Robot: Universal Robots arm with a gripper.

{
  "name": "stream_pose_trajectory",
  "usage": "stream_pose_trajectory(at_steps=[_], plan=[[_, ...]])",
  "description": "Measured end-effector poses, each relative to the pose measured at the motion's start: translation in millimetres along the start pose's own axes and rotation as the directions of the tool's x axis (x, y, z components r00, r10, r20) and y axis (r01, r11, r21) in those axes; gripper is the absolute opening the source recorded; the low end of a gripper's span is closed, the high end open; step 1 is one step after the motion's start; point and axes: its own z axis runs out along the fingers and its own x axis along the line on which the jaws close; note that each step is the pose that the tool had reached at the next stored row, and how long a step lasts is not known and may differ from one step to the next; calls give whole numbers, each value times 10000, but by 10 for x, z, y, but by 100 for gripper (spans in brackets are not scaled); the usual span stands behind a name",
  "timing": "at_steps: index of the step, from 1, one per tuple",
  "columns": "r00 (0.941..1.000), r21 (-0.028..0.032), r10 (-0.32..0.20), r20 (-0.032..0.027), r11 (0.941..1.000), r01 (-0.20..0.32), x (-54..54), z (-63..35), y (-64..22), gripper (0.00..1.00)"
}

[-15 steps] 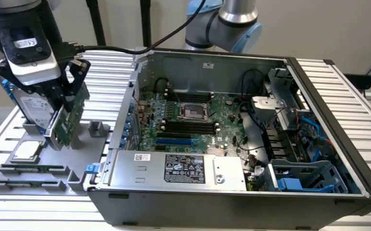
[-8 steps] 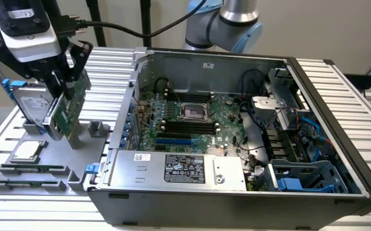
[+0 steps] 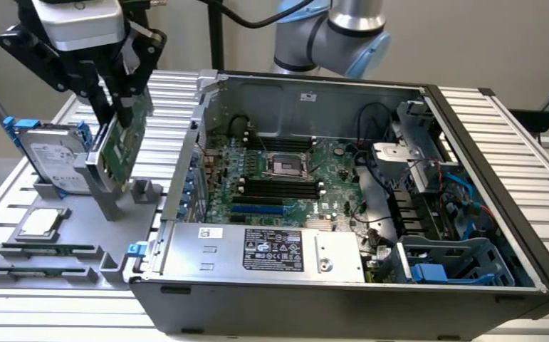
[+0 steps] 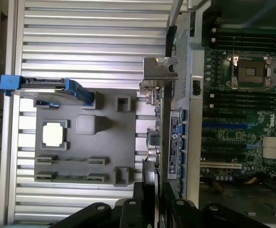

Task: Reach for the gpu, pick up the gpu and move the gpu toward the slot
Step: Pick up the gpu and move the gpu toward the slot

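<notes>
Above the grey fixture tray (image 3: 112, 235) on the ribbed metal tabletop (image 3: 27, 313), at the exterior view's left, the black hand (image 3: 112, 107) is closed on the thin green circuit-board gpu (image 3: 120, 146), lifted upright beside the blue-railed silver hard drive (image 3: 54, 162). Rightward lies the open computer case (image 3: 369, 214).

The arm (image 3: 336, 32) shows a brushed silver tube ending in a rounded joint with a light blue cap, and a black cable (image 3: 246, 18) loops across to the wrist. The gripper (image 3: 117, 107) is matte black, with angular side brackets beneath a pale grey housing (image 3: 80, 21) and two long, thin black fingers (image 3: 98, 89). In the wrist view the finger bases (image 4: 142, 209) appear as blocky black links set with small round fasteners.
</notes>
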Motion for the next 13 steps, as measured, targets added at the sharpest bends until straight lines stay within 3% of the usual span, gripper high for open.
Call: stream_pose_trajectory(at_steps=[3,8,10,13], plan=[[10000,-82,2,1,10000,-2,-139,-85,-14,27],[10000,-265,2,5,9996,-2,-364,-114,-21,27],[10000,-305,2,6,9995,-2,-457,-114,-23,27],[10000,-318,2,0,9995,-2,-593,-113,-25,27]])
